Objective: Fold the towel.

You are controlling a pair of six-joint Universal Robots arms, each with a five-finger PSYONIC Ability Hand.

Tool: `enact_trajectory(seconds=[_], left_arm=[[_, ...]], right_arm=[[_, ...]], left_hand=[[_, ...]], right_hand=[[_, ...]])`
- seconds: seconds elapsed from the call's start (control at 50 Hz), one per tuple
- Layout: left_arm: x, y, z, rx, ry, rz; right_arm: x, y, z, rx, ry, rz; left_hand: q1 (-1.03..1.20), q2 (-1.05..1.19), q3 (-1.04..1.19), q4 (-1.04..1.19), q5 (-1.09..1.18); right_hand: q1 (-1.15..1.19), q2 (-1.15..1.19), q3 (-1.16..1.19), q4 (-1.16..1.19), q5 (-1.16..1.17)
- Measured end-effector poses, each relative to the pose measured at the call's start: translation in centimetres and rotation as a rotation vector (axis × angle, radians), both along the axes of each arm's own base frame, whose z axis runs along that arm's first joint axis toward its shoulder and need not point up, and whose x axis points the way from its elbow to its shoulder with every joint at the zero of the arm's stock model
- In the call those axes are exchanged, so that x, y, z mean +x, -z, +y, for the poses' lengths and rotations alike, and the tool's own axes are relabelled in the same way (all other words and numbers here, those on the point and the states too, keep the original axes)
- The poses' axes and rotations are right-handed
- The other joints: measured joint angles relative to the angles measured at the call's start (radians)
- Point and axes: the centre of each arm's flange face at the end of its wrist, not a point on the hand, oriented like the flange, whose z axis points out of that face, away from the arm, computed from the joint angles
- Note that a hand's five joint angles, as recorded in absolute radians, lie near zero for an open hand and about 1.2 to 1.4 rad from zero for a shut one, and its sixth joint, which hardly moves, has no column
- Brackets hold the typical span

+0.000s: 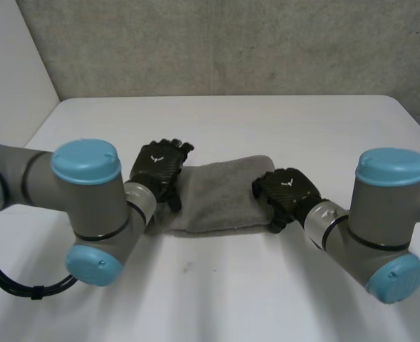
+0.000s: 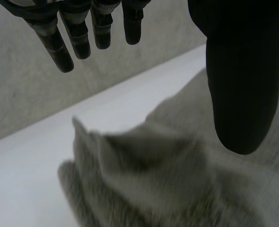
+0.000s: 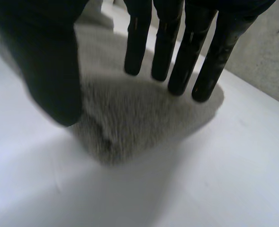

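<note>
Head view: towel [image 1: 220,196] stretched between arms. Wrist views: left robot hand [image 2: 243,71], right robot hand [image 3: 44,56] spread apart over its ends.

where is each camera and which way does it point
Head view: behind and between the arms, looking down at the white table and grey towel; arms, left hand and right hand show.
Left wrist view: on the left wrist, looking along the palm at one towel end; open left hand shows.
Right wrist view: on the right wrist, facing the other towel end; open right hand shows.
All three share the towel.
</note>
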Motion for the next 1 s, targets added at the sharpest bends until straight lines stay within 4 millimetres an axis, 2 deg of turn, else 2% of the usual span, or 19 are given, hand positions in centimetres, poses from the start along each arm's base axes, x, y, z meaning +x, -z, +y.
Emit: enact_trajectory(seconds=[0.02, 0.12, 0.16, 0.2, 0.32, 0.42, 0.44, 0.5, 0.56, 0.66, 0.68, 0.7, 0.82, 0.86, 0.9, 0.92, 0.96, 0.98, 1.0], left_arm=[[0.1, 0.8, -0.4, 0.007, -0.022, -0.02], [0.5, 1.9, -0.9, 0.005, -0.07, -0.068], [0.7, 2.0, -1.0, 0.003, -0.081, -0.079], [1.0, 2.0, -1.1, -0.002, -0.1, -0.098], [1.7, 1.6, -0.6, -0.008, -0.128, -0.12], [2.3, 0.6, 0.8, -0.005, -0.127, -0.118], [2.3, 0.6, 0.8, -0.005, -0.127, -0.118], [3.0, -1.1, 2.0, -0.019, -0.127, -0.1], [3.5, -2.3, 2.6, -0.035, -0.131, -0.086], [5.1, -4.6, 3.1, -0.07, -0.162, -0.064], [5.1, -4.6, 3.1, -0.07, -0.162, -0.064], [6.5, -5.9, 3.0, -0.09, -0.197, -0.054], [8.8, -7.8, 2.4, -0.119, -0.266, -0.038], [9.2, -8.0, 2.2, -0.123, -0.278, -0.036], [9.5, -8.3, 2.0, -0.127, -0.288, -0.032], [9.6, -8.3, 1.9, -0.129, -0.292, -0.031], [9.7, -8.4, 1.7, -0.133, -0.295, -0.028], [9.6, -8.5, 1.6, -0.136, -0.296, -0.025], [9.6, -8.6, 1.5, -0.138, -0.296, -0.023]], right_arm=[[-0.1, 0.7, -0.1, -0.015, 0.004, 0.031], [-0.8, 2.2, -0.6, -0.07, 0.044, 0.137], [-0.9, 2.3, -0.7, -0.08, 0.052, 0.152], [-1.3, 2.3, -1.2, -0.123, 0.084, 0.199], [-1.6, 0.0, -2.2, -0.25, 0.118, 0.248], [-0.7, -2.7, -2.7, -0.398, 0.082, 0.308], [-0.7, -2.7, -2.7, -0.398, 0.082, 0.308], [2.1, -4.4, -1.6, -0.53, -0.014, 0.346], [4.5, -4.9, -0.2, -0.595, -0.096, 0.345], [9.0, -4.2, 3.4, -0.661, -0.295, 0.306], [9.0, -4.2, 3.4, -0.661, -0.295, 0.306], [11.0, -2.6, 6.0, -0.655, -0.437, 0.277], [12.5, 1.1, 9.8, -0.6, -0.665, 0.243], [12.6, 1.6, 10.3, -0.594, -0.697, 0.235], [12.6, 1.8, 10.5, -0.591, -0.718, 0.225], [12.6, 1.5, 10.4, -0.594, -0.719, 0.218], [12.6, 1.0, 10.2, -0.599, -0.708, 0.209], [12.4, 0.2, 9.8, -0.6, -0.684, 0.199], [12.3, -0.2, 9.6, -0.598, -0.67, 0.194]], left_hand=[[0.0, 0.0, 0.0, 0.0, 0.0], [-0.001, -0.002, -0.002, -0.002, 0.0], [-0.002, -0.002, -0.002, -0.002, 0.0], [-0.004, -0.002, -0.002, -0.002, 0.0], [-0.004, -0.004, -0.002, -0.002, -0.001], [-0.004, -0.007, -0.005, -0.004, -0.001], [-0.004, -0.007, -0.005, -0.004, -0.001], [-0.004, -0.007, -0.005, -0.005, -0.001], [-0.004, -0.007, -0.005, -0.005, -0.001], [-0.004, -0.008, -0.005, -0.005, -0.001], [-0.004, -0.008, -0.005, -0.005, -0.001], [-0.004, -0.008, -0.005, -0.005, -0.001], [-0.004, -0.008, -0.005, -0.005, -0.002], [-0.004, -0.008, -0.005, -0.005, -0.002], [-0.004, -0.008, -0.005, -0.005, -0.002], [-0.004, -0.008, -0.005, -0.005, -0.002], [-0.004, -0.008, -0.005, -0.005, -0.002], [-0.004, -0.008, -0.005, -0.005, -0.002], [-0.004, -0.008, -0.005, -0.005, -0.002]], right_hand=[[0.162, 0.205, 0.198, 0.189, 0.177], [0.408, 0.575, 0.573, 0.567, 0.537], [0.408, 0.575, 0.573, 0.567, 0.537], [0.457, 0.654, 0.664, 0.67, 0.632], [0.472, 0.654, 0.668, 0.676, 0.641], [0.487, 0.654, 0.668, 0.677, 0.646], [0.487, 0.654, 0.668, 0.677, 0.646], [0.487, 0.654, 0.669, 0.677, 0.649], [0.491, 0.654, 0.67, 0.677, 0.651], [0.492, 0.66, 0.671, 0.677, 0.651], [0.492, 0.66, 0.671, 0.677, 0.651], [0.492, 0.66, 0.672, 0.677, 0.653], [0.492, 0.66, 0.672, 0.677, 0.655], [0.492, 0.66, 0.672, 0.677, 0.655], [0.443, 0.586, 0.608, 0.61, 0.602], [0.304, 0.416, 0.42, 0.422, 0.431], [0.115, 0.191, 0.216, 0.214, 0.24], [-0.131, -0.095, -0.09, -0.093, -0.054], [-0.179, -0.177, -0.164, -0.167, -0.128]])
